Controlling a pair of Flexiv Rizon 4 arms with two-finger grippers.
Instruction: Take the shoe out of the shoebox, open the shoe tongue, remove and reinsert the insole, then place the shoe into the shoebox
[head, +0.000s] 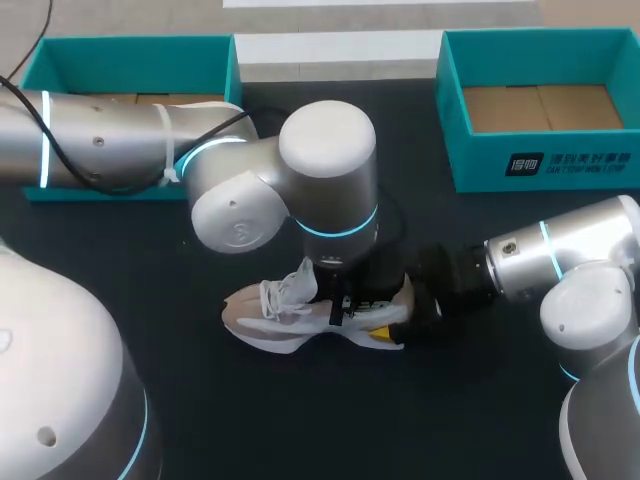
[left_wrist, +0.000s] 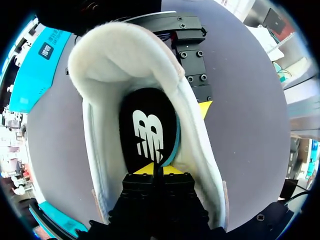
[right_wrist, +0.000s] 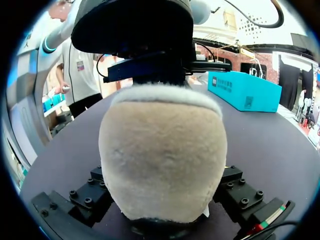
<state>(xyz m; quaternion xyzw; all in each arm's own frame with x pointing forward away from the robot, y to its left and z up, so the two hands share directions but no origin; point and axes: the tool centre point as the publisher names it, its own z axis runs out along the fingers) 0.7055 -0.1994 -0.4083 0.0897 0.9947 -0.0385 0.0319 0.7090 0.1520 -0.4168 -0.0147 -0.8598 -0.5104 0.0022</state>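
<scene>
A white and beige shoe (head: 285, 318) stands upright on the black table, toe to the left. From above, my left gripper (left_wrist: 156, 170) reaches down into the shoe's opening (left_wrist: 125, 55). Its yellow tips are pinched together on the near end of the black insole (left_wrist: 147, 125), whose teal edge is curled up on one side. My right gripper (head: 398, 322) comes in from the right. It clamps the shoe's fuzzy heel (right_wrist: 160, 160) between its black fingers (right_wrist: 92, 192), with one yellow tip against the shoe's outer wall (left_wrist: 204, 107).
An open teal shoebox (head: 545, 170) stands at the back right, and a second teal box (head: 130, 50) at the back left, partly behind my left arm. The black tabletop (head: 330, 420) is bare in front of the shoe.
</scene>
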